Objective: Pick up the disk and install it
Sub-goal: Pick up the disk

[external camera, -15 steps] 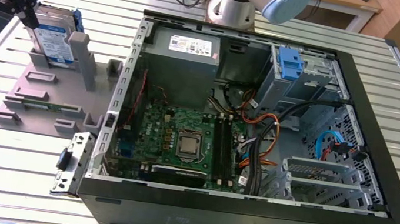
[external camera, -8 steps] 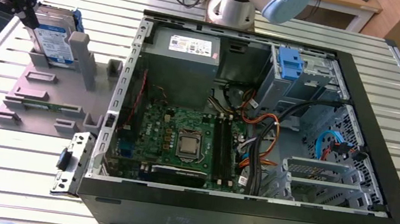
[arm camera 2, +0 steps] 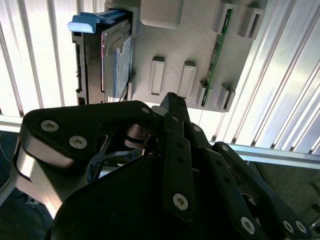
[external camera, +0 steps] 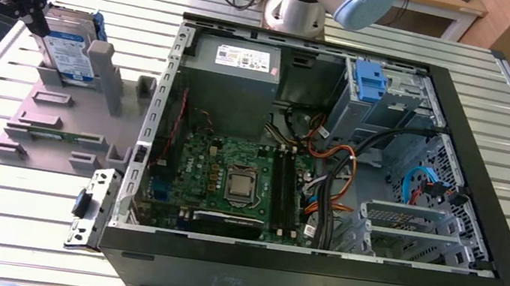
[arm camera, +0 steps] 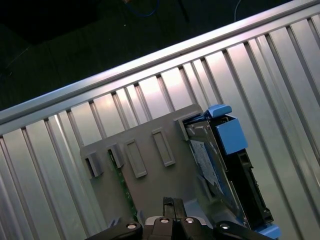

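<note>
Disk stands on edge in the grey stand, at the far left of the bench in the exterior view. It is not lifted. Its blue bracket wraps the edges; label side faces the stand's upright post. Both wrist views show the same: disk slotted upright at the stand's edge, blue bracket tab at one end.

Black jaws hang over the stand just beside the disk, fingertips close to its upper edge in the exterior view. In both wrist views the fingertips sit over the stand plate near the small slots, not on the disk. Jaws look pressed together with nothing between them, though the seam is hard to see. Contact with the disk: cannot tell, likely apart.

A green circuit strip sits in another slot of the stand. The open computer case lies to the exterior view's right of the stand, with the grey power-supply box inside near its far wall and the motherboard below it.
</note>
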`<move>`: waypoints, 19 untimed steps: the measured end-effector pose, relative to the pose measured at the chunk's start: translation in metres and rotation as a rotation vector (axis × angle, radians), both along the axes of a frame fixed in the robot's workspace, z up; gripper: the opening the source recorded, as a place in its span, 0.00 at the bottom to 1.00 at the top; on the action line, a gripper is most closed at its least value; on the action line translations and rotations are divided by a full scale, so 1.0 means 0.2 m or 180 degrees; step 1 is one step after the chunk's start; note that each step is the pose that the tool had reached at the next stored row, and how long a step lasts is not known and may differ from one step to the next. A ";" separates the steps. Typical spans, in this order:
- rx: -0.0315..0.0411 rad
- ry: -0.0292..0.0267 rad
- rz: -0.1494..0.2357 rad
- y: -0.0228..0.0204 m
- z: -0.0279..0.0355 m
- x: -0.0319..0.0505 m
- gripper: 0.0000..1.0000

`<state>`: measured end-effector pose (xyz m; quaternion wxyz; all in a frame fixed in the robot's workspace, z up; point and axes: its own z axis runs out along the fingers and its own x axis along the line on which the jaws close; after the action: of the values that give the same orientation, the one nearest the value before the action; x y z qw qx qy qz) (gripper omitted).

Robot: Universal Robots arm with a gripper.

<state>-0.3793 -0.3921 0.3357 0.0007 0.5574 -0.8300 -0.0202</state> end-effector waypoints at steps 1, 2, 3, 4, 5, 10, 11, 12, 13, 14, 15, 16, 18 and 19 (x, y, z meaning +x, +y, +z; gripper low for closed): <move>0.0000 0.0000 0.0002 0.000 0.000 0.000 0.11; 0.0000 0.0000 0.0004 0.000 0.000 0.000 0.11; 0.0000 0.0000 0.0006 0.000 0.000 0.000 0.11; 0.0000 0.0000 0.0009 0.000 0.000 0.000 0.11; 0.0000 0.0000 0.0011 0.000 0.000 0.000 0.11; 0.0000 0.0000 0.0025 0.000 0.000 0.000 0.11; 0.0000 0.0000 0.0028 0.000 0.000 0.000 0.11; 0.0000 0.0000 0.0032 0.000 0.000 0.000 0.11; 0.0000 0.0000 0.0036 0.000 0.000 0.000 0.11; 0.0000 0.0000 0.0041 0.000 0.000 0.000 0.11; 0.0000 0.0000 0.0045 0.000 0.000 0.000 0.11; 0.0000 0.0000 0.0050 0.000 0.000 0.000 0.11; 0.0000 0.0000 0.0057 0.000 0.000 0.000 0.11; 0.0000 0.0000 0.0060 0.000 0.000 0.000 0.11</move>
<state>-0.3793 -0.3921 0.3357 0.0010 0.5653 -0.8247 -0.0201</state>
